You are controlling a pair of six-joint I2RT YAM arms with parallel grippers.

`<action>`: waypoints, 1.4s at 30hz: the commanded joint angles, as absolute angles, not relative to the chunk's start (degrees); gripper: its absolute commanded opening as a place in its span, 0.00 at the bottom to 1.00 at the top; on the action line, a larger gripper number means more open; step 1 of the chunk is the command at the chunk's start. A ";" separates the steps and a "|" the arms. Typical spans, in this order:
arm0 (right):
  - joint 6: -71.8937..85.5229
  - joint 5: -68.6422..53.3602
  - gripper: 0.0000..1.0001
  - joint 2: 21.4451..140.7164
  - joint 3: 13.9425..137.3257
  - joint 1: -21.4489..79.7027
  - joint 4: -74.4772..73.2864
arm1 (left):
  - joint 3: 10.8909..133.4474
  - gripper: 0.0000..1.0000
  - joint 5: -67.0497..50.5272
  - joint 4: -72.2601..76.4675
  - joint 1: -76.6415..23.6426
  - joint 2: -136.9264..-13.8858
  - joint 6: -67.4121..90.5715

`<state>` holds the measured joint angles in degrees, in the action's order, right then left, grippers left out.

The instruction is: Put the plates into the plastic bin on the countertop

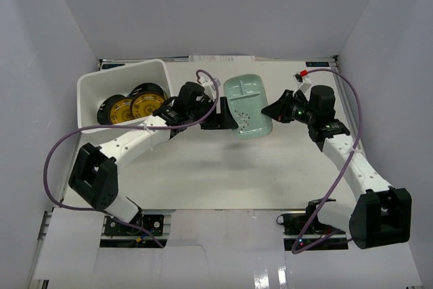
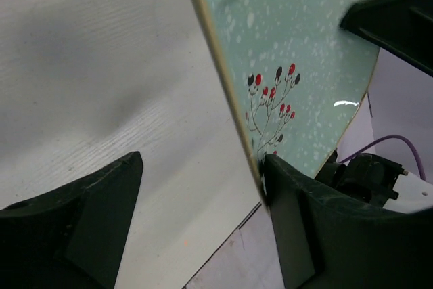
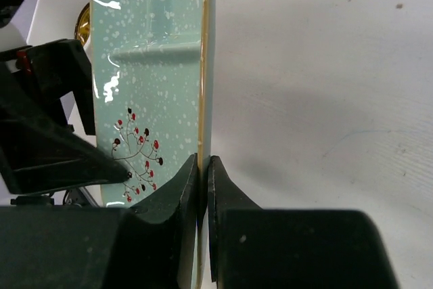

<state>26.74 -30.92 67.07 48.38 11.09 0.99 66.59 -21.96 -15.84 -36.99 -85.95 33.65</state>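
The pale mint plate (image 1: 247, 106) is held face up above the countertop (image 1: 223, 174), its rim pinched between the nearly closed jaws of the right gripper (image 3: 203, 167). The left gripper (image 2: 201, 167) is spread wide, one finger seemingly touching the rim. In the plastic bin (image 1: 91, 89), gold plates (image 1: 132, 106) are partly hidden by the left arm (image 1: 135, 139).

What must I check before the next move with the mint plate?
1. Right gripper shut on plate rim: ok.
2. Rim between the fingers of the left gripper: ok, against one finger.
3. Left gripper closed on plate: not ok, open.
4. Plate off the countertop: ok, held face up.
5. Free room in bin beside the gold plates: cannot tell.
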 commanded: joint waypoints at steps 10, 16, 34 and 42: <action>33.66 -38.49 0.08 63.72 42.20 12.83 13.97 | 65.48 0.09 -15.64 -6.51 -39.55 -87.19 38.41; 34.63 -38.93 0.40 62.40 41.57 12.92 13.02 | 66.71 0.00 -14.77 -7.21 -38.68 -84.82 39.37; 30.76 -37.62 0.94 52.56 42.10 12.83 3.96 | 64.07 0.00 -22.86 -14.50 10.36 -65.75 51.06; 29.53 -37.70 0.94 51.94 40.34 12.83 2.81 | 57.22 0.00 -21.71 -12.39 17.05 -66.53 54.84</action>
